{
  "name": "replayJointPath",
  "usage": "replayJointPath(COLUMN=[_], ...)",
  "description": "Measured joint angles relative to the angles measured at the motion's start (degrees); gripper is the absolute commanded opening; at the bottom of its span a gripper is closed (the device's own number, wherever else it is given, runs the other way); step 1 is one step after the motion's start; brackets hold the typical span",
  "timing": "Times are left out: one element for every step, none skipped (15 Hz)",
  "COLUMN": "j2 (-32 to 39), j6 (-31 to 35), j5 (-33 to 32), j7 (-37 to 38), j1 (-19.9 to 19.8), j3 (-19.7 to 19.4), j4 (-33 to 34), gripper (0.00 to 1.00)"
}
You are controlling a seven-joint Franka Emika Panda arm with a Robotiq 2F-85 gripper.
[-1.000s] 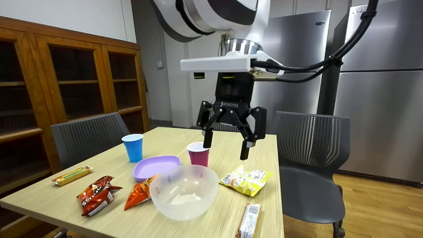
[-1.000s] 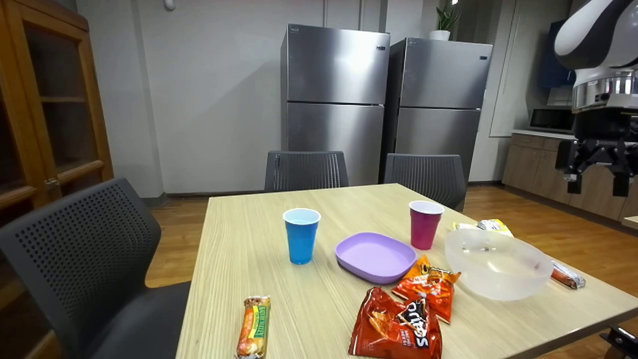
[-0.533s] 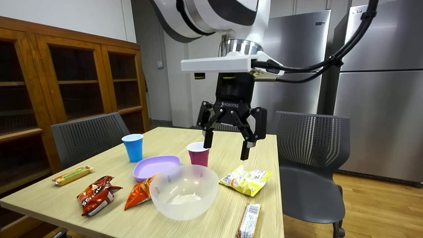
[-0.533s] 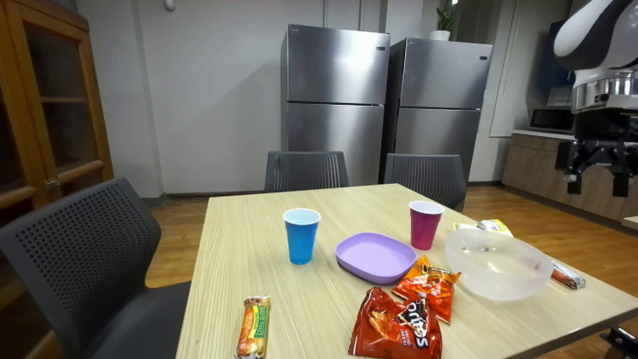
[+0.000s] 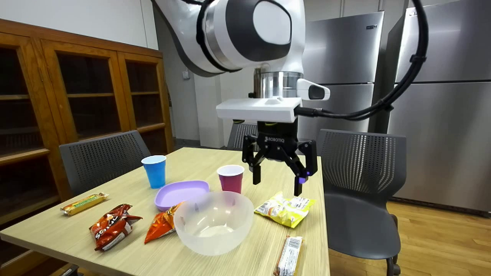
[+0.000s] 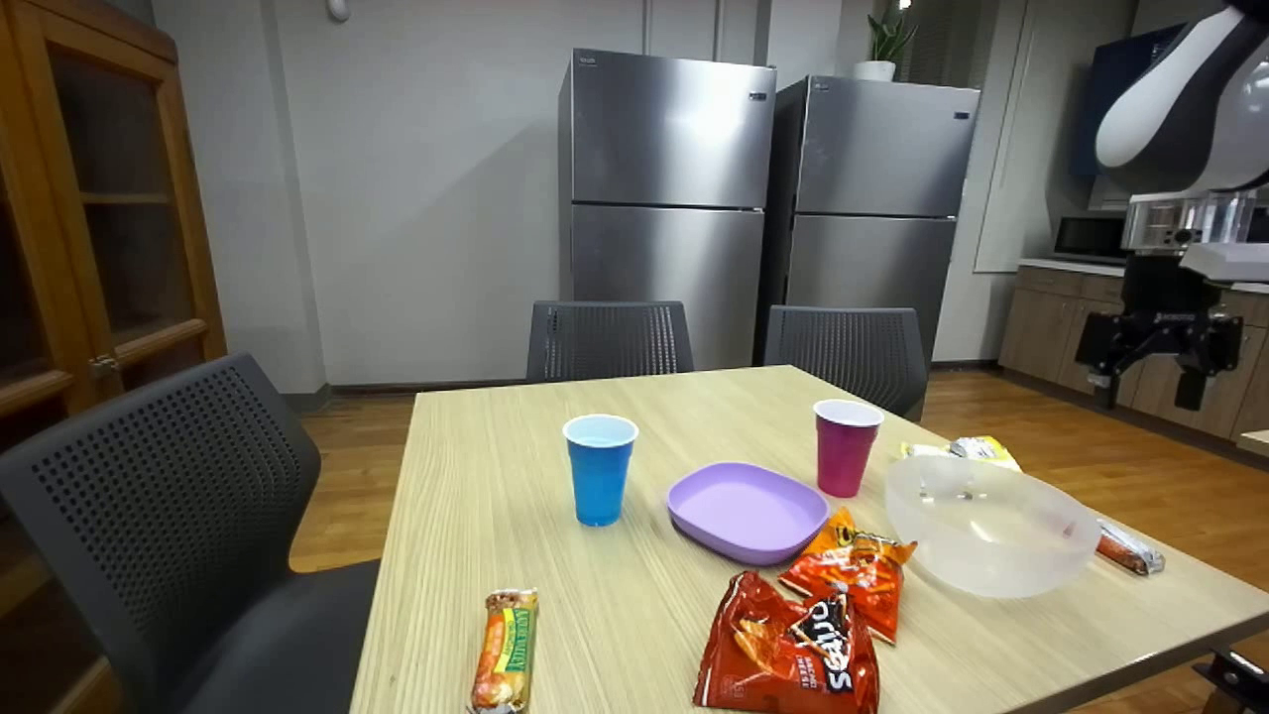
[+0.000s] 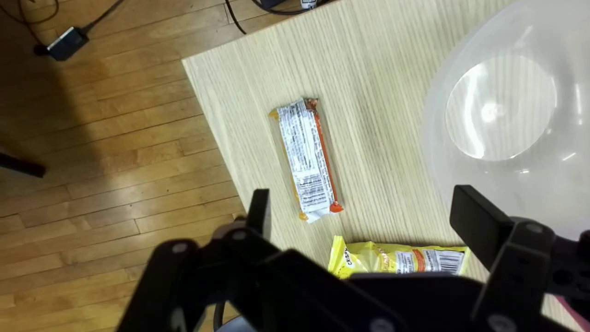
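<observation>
Beside and above the translucent bowl [image 5: 213, 239], hovering empty with fingers [image 7: 478, 219] spread wide, facing a wrapped bar [image 7: 306, 159] lying apart from that bowl, long axis roughly crosswise to their spread.

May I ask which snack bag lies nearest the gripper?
The yellow bag: it and the gripper share one side of the bowl, while the red bag and orange bag lie opposite.

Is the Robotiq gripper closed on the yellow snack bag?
No, in an exterior view the Robotiq gripper stands wide open, with the yellow snack bag lying on the table below it.
</observation>
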Motion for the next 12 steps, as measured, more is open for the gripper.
replayJointPath(j2=[1.38, 2.82, 4.22, 5.57, 6.89, 8.15, 9.4, 10.52, 11.59, 12.56, 13.45, 14.3], j6=[2.34, 4.26, 5.87, 7.29, 8.47, 9.53, 10.46, 11.16, 11.63, 12.02, 12.36, 12.64], j5=[0.0, 0.02, 0.03, 0.03, 0.05, 0.06, 0.06, 0.06, 0.06, 0.06, 0.05, 0.05], j7=[0.0, 0.0, 0.0, 0.0, 0.0, 0.0, 0.02, 0.05, 0.06, 0.08, 0.09, 0.09], j1=[-0.14, -0.3, -0.48, -0.67, -0.84, -0.98, -1.1, -1.16, -1.17, -1.17, -1.17, -1.17], j3=[0.0, 0.0, 0.0, 0.0, 0.01, 0.01, 0.02, 0.03, 0.04, 0.07, 0.1, 0.13], j4=[-0.2, -0.24, -0.23, -0.19, -0.11, 0.01, 0.2, 0.43, 0.71, 0.98, 1.25, 1.53], gripper=[1.0, 1.0, 1.0, 1.0, 1.0, 1.0, 1.0, 1.0, 1.0, 1.0, 1.0, 1.0])
